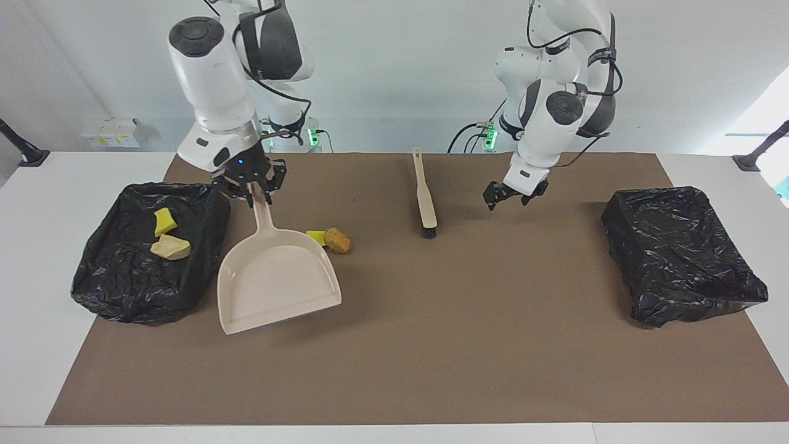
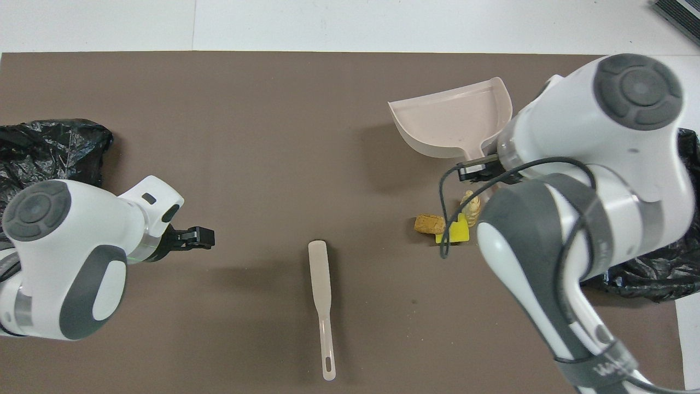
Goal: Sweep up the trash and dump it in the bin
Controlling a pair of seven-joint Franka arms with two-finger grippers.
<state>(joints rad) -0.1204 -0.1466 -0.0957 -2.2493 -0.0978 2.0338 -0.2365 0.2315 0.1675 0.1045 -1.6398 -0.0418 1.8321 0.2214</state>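
The right tool (image 1: 251,192) clamps the dustpan (image 1: 278,285) handle — pan beside the bin (image 1: 117,290); the left tool (image 1: 510,196), released, hangs near the brush (image 1: 425,200).

The white table (image 1: 37,345) carries a brown mat (image 1: 431,345). On the mat lie a brush (image 1: 425,196) at upper centre, scraps (image 1: 333,238) centre-left, and black-lined bins at the left (image 1: 117,290) and right (image 1: 684,259) edges.
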